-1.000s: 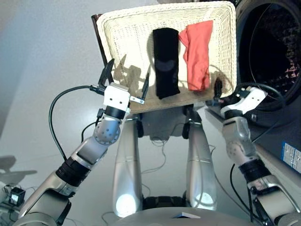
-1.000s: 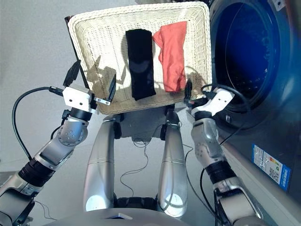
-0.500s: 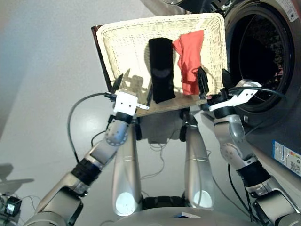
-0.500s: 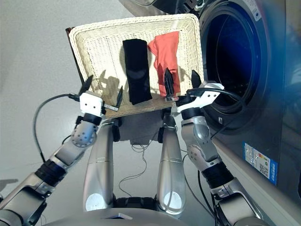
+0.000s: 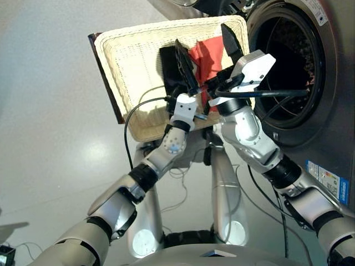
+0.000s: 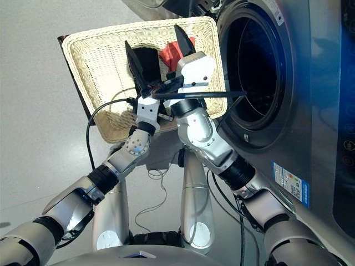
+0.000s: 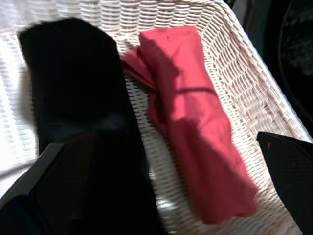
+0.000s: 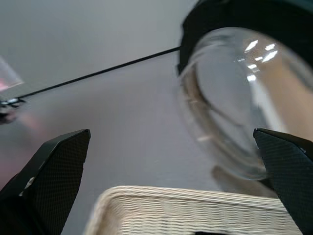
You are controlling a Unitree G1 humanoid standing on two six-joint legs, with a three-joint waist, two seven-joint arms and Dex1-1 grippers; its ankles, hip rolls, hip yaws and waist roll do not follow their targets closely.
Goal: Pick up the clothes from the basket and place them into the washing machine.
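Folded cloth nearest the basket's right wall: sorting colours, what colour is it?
Coral red cloth, clearest in the left wrist view.

cream woven basket (image 7: pixel 234 63), black cloth (image 7: pixel 73 93), coral cloth (image 7: pixel 195 132)

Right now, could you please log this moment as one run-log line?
left gripper: open, over black cloth | right gripper: open, empty | coral red cloth: in cream wicker basket

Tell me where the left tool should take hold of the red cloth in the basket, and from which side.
Probably across the middle of the coral red cloth, coming down from above. It lies flat as a long folded strip on the basket floor, with bare wicker between it and the black cloth, so open fingers can straddle its narrow width.
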